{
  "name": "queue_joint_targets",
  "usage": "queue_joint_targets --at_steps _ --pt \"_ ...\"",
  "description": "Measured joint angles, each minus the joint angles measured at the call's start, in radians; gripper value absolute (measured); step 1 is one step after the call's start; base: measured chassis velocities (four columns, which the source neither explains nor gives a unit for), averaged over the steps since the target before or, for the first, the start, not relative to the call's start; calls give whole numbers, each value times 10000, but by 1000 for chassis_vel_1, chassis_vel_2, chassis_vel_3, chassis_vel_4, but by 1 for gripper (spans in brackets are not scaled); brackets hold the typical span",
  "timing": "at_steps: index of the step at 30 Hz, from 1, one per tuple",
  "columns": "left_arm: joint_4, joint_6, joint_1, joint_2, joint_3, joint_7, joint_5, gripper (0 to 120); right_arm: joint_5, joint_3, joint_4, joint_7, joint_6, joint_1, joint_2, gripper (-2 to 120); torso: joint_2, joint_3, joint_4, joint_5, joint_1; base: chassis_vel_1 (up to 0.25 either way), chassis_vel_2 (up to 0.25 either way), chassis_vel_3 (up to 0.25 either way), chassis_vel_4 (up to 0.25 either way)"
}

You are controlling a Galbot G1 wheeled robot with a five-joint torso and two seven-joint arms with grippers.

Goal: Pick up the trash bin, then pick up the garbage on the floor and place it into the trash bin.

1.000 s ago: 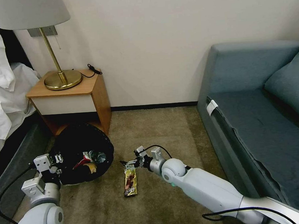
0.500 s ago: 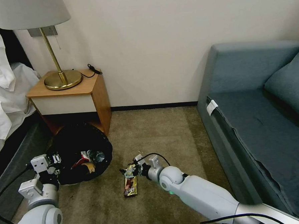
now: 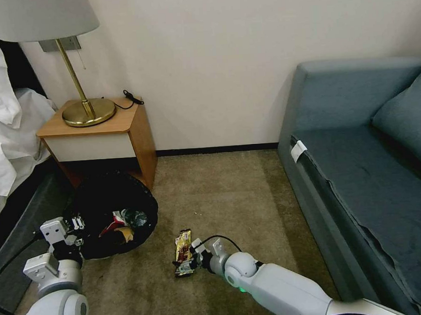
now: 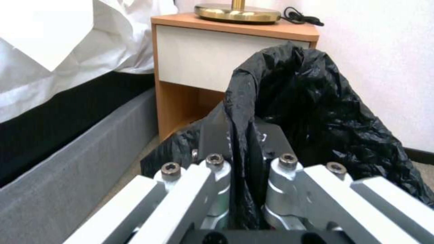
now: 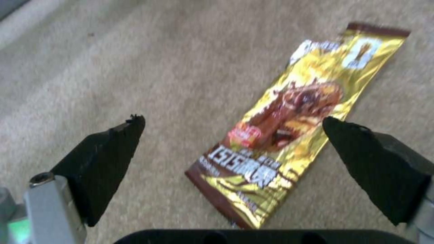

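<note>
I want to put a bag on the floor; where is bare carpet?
Free: the carpet between the nightstand and the sofa, up to the wall. Crowded: the near left, with the bin held by the left gripper, and the wrapper at the open right gripper.

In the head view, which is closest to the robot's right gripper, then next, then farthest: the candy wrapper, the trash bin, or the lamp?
From the right gripper:
1. Candy wrapper, on the carpet right at the gripper.
2. Trash bin, to the left, held by the left gripper.
3. Lamp, on the nightstand by the wall.
</note>
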Motion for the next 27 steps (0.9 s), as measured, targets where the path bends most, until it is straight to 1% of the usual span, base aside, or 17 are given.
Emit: queue_joint_targets --at_steps 8,14,27 --pt "113 -44 -54 -93 41 0 109 5 633 -370 -222 -114 -429 335 13 100 0 0 1 0 0 0 0 0 0" --pt "182 -50 -101 -131 64 2 161 5 732 -570 -399 -207 -694 471 16 100 -1 0 0 0 0 0 0 0 0" --pt "210 -107 -89 -233 98 21 253 5 1041 -836 -778 -412 -898 648 53 100 0 0 1 0 0 0 0 0 0"
